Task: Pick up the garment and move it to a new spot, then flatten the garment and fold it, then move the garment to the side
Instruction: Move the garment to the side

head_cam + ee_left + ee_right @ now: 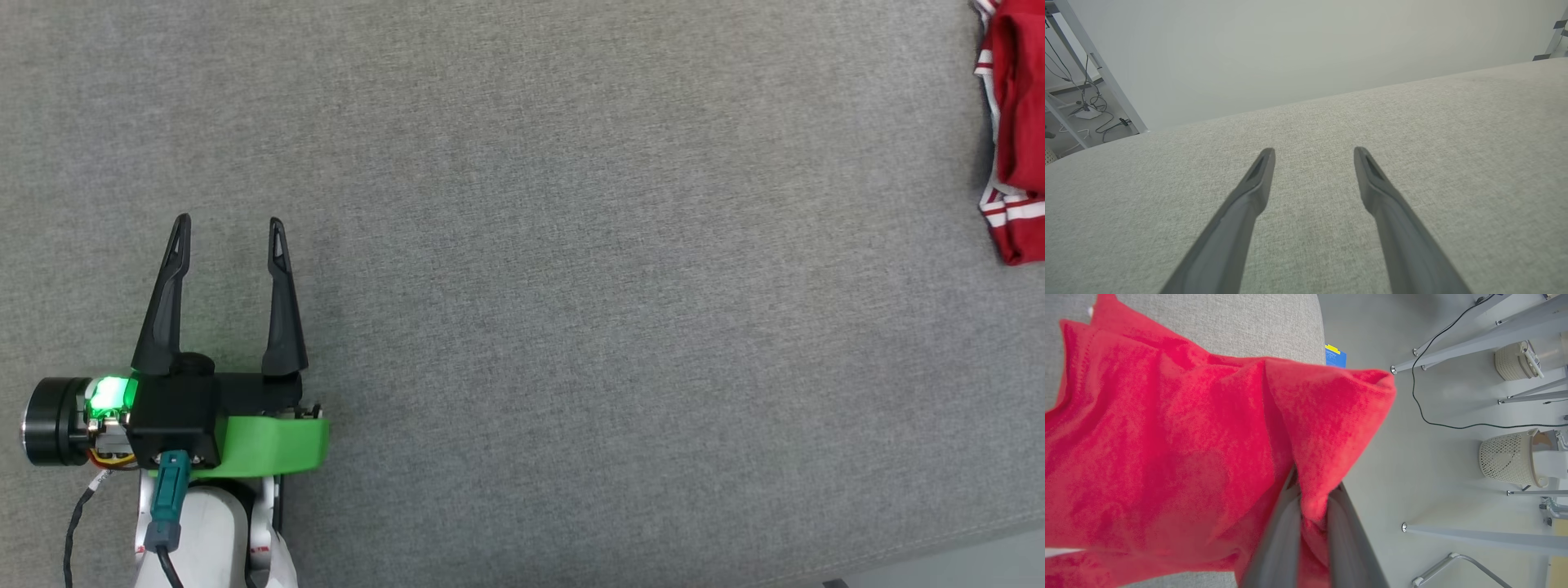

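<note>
Head view, surface: You had a broad grey fabric surface [571,286] spreading ahead of the left gripper [229,222] and out to both its sides.
Left wrist view, wall: A plain pale wall [1306,53] stood beyond the far edge of that surface, straight ahead of the fingertips.
Floor: In the right wrist view, a pale floor [1433,477] lay past the right gripper [1314,498], on its right-hand side.
Garment: The red garment [1016,122] sat bunched at the head view's right edge, well apart from your left gripper, off to its right and further forward. Red-white striped trim ran along its near side. From the right wrist, you saw its red cloth draped up and to the left of the fingers, across the edge of the grey surface.
Left gripper state: Released. Its two dark fingers stood spread over bare grey fabric with nothing between them. Whether the tips touched the fabric, you could not tell.
Right gripper state: Clenched, grasping a fold of the garment pinched between its fingers.
Frame legs: Grey metal frame legs [1474,535] crossed the floor to the right gripper's right.
Baskets: Two pale mesh baskets [1506,457] stood among those legs.
Green band: A green band [269,445] wrapped the left gripper's wrist.
Cable: A black cable [1453,425] trailed over the floor.
Tag: A small blue and yellow tag [1336,356] showed just beyond the garment's upper fold.
</note>
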